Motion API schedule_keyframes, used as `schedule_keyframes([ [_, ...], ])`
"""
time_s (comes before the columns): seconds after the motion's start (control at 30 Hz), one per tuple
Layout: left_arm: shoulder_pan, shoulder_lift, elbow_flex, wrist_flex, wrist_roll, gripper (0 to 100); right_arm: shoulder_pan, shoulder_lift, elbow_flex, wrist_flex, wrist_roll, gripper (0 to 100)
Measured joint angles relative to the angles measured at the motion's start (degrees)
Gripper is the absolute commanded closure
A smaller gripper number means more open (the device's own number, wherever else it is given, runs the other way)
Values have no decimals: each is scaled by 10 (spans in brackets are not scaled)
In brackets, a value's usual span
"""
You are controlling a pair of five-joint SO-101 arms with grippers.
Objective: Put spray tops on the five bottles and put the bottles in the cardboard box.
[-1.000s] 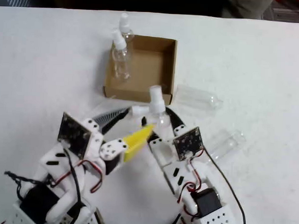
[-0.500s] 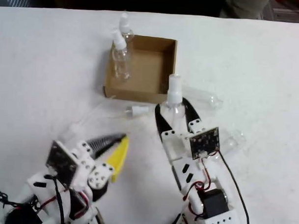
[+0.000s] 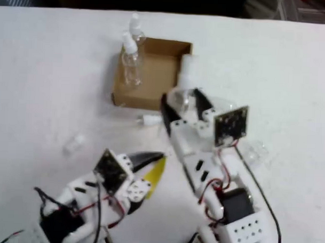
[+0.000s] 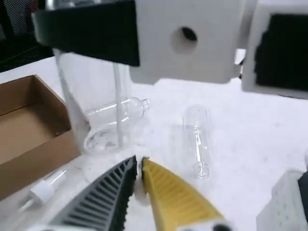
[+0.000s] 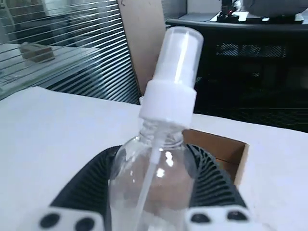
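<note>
Right hand (image 5: 156, 161) clasps capped bottle (image 5: 166, 103); left wrist view shows loose spray top (image 4: 44, 190)

The right gripper (image 3: 184, 103) clamps a clear bottle (image 3: 180, 95) with a spray top on it, upright, at the near right corner of the cardboard box (image 3: 159, 73). A second capped bottle (image 3: 131, 64) is in the box's left side, and a third (image 3: 136, 27) is at its far left corner. A loose spray top (image 3: 151, 120) lies on the table (image 3: 47, 69) just in front of the box. The left gripper (image 3: 162, 159) hangs nearer the camera, its black and yellow fingers together and holding nothing.
</note>
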Motion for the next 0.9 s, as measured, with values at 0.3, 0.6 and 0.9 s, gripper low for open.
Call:
schedule_keyframes([
  [0.3,4,-3,91,-121,2,980,-40,-17,-4,62,-11,983],
  [0.6,-31,-3,95,-127,3,980,-43,-98,-4,156,-11,984],
  [0.9,-40,-3,95,-127,3,980,-43,-111,-4,171,-3,984],
])
